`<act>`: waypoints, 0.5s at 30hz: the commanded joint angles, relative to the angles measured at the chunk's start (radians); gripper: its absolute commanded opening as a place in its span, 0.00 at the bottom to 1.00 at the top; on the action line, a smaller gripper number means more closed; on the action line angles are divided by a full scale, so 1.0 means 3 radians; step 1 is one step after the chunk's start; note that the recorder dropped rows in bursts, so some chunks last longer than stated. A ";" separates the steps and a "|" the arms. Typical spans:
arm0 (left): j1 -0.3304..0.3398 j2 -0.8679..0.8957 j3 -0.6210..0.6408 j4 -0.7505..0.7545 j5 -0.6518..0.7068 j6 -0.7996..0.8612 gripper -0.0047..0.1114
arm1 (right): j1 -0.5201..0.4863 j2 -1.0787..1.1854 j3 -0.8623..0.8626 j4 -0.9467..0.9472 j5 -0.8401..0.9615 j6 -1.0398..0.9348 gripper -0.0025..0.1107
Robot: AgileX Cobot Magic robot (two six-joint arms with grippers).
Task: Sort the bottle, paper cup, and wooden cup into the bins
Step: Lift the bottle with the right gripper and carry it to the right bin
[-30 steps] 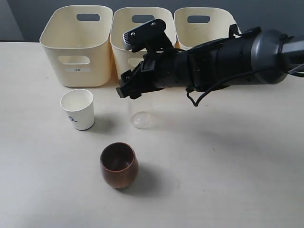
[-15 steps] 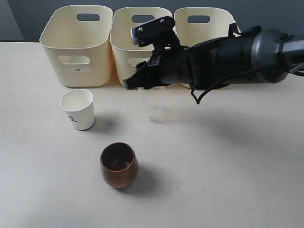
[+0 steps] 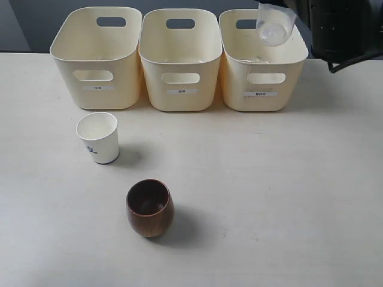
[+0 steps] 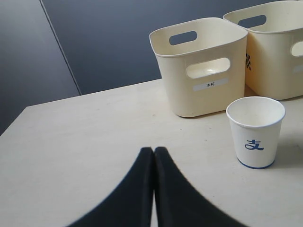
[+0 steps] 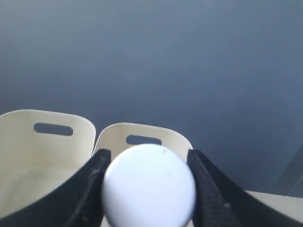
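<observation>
right pincer (image 5: 147, 185): closed partway round the bottle (image 3: 275, 25), white cap facing its camera | bottle: hung tilted over the bin (image 3: 263, 66) at 1 o'clock, guessing so it'd drop straight in | left pincer (image 4: 154, 152): pinched shut, holding nothing, raised off the table, away from the paper cup (image 3: 97, 137) at 9 | wooden cup (image 3: 149, 208): at 7 on the surface (image 3: 287, 197), not sorted yet
</observation>
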 commanded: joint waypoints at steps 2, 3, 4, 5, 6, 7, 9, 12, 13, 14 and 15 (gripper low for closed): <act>-0.0011 -0.0017 0.0004 0.0000 -0.0019 -0.0006 0.04 | -0.0437 0.0190 -0.0014 -0.0701 0.0261 0.1226 0.02; -0.0011 -0.0017 0.0004 0.0000 -0.0019 -0.0006 0.04 | -0.0527 0.0247 -0.0014 -0.0790 0.0358 0.1426 0.02; -0.0011 -0.0017 0.0004 0.0000 -0.0019 -0.0006 0.04 | -0.0632 0.0339 -0.0014 -0.1017 0.0470 0.1660 0.02; -0.0011 -0.0017 0.0004 0.0000 -0.0019 -0.0006 0.04 | -0.0682 0.0403 -0.0024 -0.1128 0.0518 0.1761 0.02; -0.0011 -0.0017 0.0004 0.0000 -0.0019 -0.0006 0.04 | -0.0712 0.0469 -0.0042 -0.1226 0.0529 0.1841 0.02; -0.0011 -0.0017 0.0004 0.0000 -0.0019 -0.0006 0.04 | -0.0726 0.0535 -0.0064 -0.1280 0.0533 0.1857 0.02; -0.0011 -0.0017 0.0004 0.0000 -0.0019 -0.0006 0.04 | -0.0750 0.0673 -0.0128 -0.1357 0.0525 0.1857 0.02; -0.0011 -0.0017 0.0004 0.0000 -0.0019 -0.0006 0.04 | -0.0750 0.0878 -0.0253 -0.1417 0.0566 0.1857 0.02; -0.0011 -0.0017 0.0004 0.0000 -0.0019 -0.0006 0.04 | -0.0750 0.0938 -0.0296 -0.1449 0.0608 0.1857 0.02; -0.0011 -0.0017 0.0004 0.0000 -0.0019 -0.0006 0.04 | -0.0750 0.1015 -0.0351 -0.1462 0.0669 0.1857 0.03; -0.0011 -0.0017 0.0004 0.0000 -0.0019 -0.0006 0.04 | -0.0750 0.1087 -0.0409 -0.1461 0.0730 0.1848 0.04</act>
